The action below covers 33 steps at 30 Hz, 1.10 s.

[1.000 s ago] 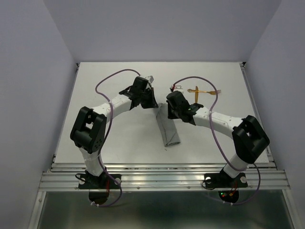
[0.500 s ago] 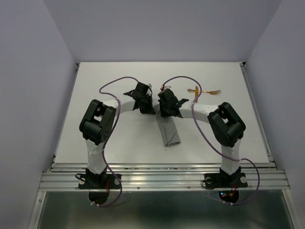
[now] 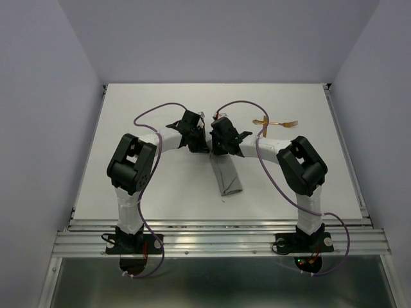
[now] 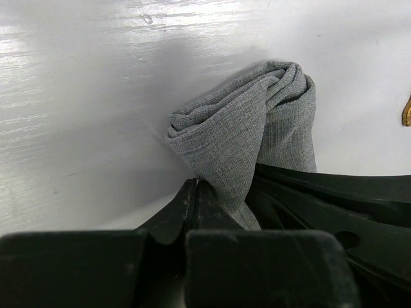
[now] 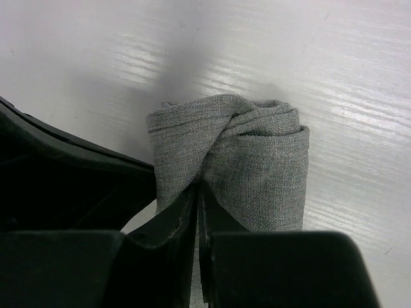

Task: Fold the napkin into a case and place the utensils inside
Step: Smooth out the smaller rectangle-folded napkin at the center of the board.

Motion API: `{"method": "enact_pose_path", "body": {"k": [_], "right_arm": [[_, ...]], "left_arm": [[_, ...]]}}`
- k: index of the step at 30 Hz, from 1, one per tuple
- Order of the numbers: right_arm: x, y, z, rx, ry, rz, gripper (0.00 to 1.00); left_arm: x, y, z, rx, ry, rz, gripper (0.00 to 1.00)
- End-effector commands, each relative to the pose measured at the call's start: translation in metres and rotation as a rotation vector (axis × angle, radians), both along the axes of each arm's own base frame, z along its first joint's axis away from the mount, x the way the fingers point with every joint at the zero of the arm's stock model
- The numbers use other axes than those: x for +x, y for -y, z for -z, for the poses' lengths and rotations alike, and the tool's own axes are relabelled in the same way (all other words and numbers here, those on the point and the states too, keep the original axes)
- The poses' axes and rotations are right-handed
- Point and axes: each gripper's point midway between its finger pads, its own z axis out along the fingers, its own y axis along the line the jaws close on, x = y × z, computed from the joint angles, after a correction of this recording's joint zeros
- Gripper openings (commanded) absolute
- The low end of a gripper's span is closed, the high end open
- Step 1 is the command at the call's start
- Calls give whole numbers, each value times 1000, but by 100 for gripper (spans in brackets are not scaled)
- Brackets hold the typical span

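The white counter [image 3: 160,102] fills most of your overhead view, with pale walls closing it in at the back and on both sides. On it, your two arms rise from their bases at the near edge and bend inward. The left arm [image 3: 131,173] and the right arm [image 3: 302,170] lay their white forearms toward each other, so the black wrists nearly meet at the middle of the counter. A purple cable [image 3: 154,109] loops above each forearm.

Between the arms lies the napkin [image 3: 229,179], grey and folded into a narrow flat oblong. It runs from under the two wrists toward the near edge. Its near end lies flat on the counter, while its far end is gathered up where the wrists come together.

The utensils [image 3: 277,123] lie crossed on the bare counter beyond the right forearm, golden-orange, well apart from the napkin and outside it.

Your left end effector [image 4: 196,199] is closed tight. A bunched, twisted fold of the napkin [image 4: 237,141] comes up from its tips, lifted off the counter. The other arm's black body sits just beside it on the right of that view.

Your right end effector [image 5: 198,199] is likewise pinched nearly shut on the napkin [image 5: 257,167]. The cloth stands up from its tips in a rolled, overlapping bundle.
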Motion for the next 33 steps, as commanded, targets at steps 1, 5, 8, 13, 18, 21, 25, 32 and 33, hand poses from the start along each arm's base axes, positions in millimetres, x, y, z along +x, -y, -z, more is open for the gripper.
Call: {"method": "enact_pose_path", "body": {"k": [1,5,8,13,18,21,25,32,33], "right_arm": [[13,-13,-27,79,73,-12,10],[13,-17,-26,99,67,-14,9],[14,-19,-26,110,65,-11,9],[17,-18,-35,132,91,14,8],[16,-21,-34,163,83,28,8],[12,-23,-20,191,61,40,8],[5,-23,5,220,21,70,8],[-3,-8,45,162,-40,132,7],[-4,-7,44,158,-36,133,7]], "left_arm": [[11,9,-13,-37,44,14,0],[11,9,-13,-36,43,16,0],[11,9,-13,-36,45,18,0],[9,9,-9,-36,34,24,0],[8,10,-9,-40,32,28,0],[8,11,-10,-44,31,31,0],[8,12,-10,-48,31,33,0],[7,12,-16,-53,39,40,0],[7,12,-18,-54,44,39,0]]}}
